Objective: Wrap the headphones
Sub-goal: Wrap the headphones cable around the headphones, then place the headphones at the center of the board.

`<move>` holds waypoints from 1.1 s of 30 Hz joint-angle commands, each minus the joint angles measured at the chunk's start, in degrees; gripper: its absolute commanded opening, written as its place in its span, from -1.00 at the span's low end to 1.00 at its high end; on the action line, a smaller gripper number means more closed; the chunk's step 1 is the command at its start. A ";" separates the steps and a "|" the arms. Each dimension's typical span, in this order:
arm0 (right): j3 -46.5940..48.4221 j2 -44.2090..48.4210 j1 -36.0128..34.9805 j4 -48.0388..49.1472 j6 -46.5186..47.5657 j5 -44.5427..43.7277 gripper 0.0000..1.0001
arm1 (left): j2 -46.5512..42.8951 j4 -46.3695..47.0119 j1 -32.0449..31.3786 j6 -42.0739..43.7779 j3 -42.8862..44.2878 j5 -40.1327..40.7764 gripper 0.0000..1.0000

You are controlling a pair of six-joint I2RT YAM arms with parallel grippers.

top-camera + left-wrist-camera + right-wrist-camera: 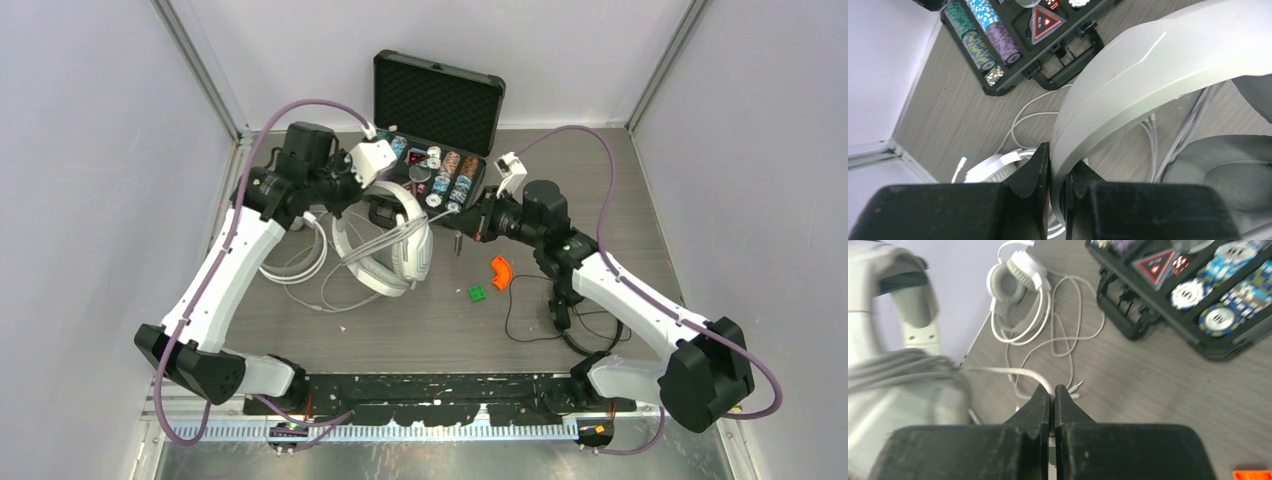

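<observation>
A large white pair of headphones hangs lifted over the table. My left gripper is shut on its headband, and the left wrist view shows the band pinched between both jaws. Its grey cable is looped round the earcup. My right gripper is shut on the end of that cable, a little to the right of the headset. A second white pair lies flat under the left arm with its cable loose. A small black pair lies by the right arm.
An open black case of poker chips stands at the back centre, just behind both grippers. An orange curved piece and a green block lie on the table in front of the right gripper. Walls close in both sides.
</observation>
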State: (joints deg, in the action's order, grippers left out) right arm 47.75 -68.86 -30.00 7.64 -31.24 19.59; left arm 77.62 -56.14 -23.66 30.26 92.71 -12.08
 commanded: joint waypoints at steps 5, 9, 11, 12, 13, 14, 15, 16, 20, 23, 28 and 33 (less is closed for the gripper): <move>7.00 4.09 1.56 -8.28 -12.00 12.22 -0.99 | -5.76 11.45 -4.50 10.58 -7.93 16.75 -1.00; 5.63 5.01 1.54 -0.66 -21.36 14.48 -0.99 | -6.74 17.77 -6.31 10.75 -10.24 23.11 -1.00; 4.65 4.37 1.54 4.25 -27.67 15.30 -0.99 | -6.45 18.82 -7.20 10.01 -10.42 26.03 -1.00; 4.14 3.95 1.58 7.20 -31.04 15.52 -0.99 | -6.30 19.30 -7.89 9.42 -10.62 27.61 -1.00; 3.54 3.58 1.53 10.11 -34.19 15.52 -0.99 | -6.12 19.88 -8.39 8.83 -10.88 29.20 -1.00; 2.94 3.17 1.56 12.87 -36.99 15.18 -0.99 | -5.94 20.33 -8.99 8.08 -11.22 31.03 -1.00; 2.55 2.71 1.55 14.85 -39.23 14.68 -0.99 | -5.72 20.64 -9.64 7.30 -11.55 32.54 -1.00; 2.49 2.26 1.55 15.80 -40.74 14.09 -0.99 | -5.42 20.70 -10.25 6.02 -11.75 33.65 -1.00; 2.72 0.87 1.57 11.87 -40.06 10.42 -0.99 | -2.27 20.32 -13.29 -0.25 -11.61 37.81 -1.00; 1.75 1.05 1.70 6.12 -39.27 3.20 -0.99 | 2.98 16.61 -15.42 -6.46 -8.02 39.84 -1.00; 2.31 0.65 2.68 -2.06 -34.81 -8.70 -0.99 | 15.16 8.01 -17.61 -17.57 2.59 39.41 -1.00; 3.71 -1.22 6.05 -7.25 -29.88 -15.03 -0.99 | 24.73 8.86 -19.10 -23.71 12.19 34.52 -1.00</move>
State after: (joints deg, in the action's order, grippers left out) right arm 48.40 -69.43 -25.96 1.96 -65.82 12.73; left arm 98.72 -46.96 -41.74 15.99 97.34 24.25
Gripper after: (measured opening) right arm 0.050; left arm 0.117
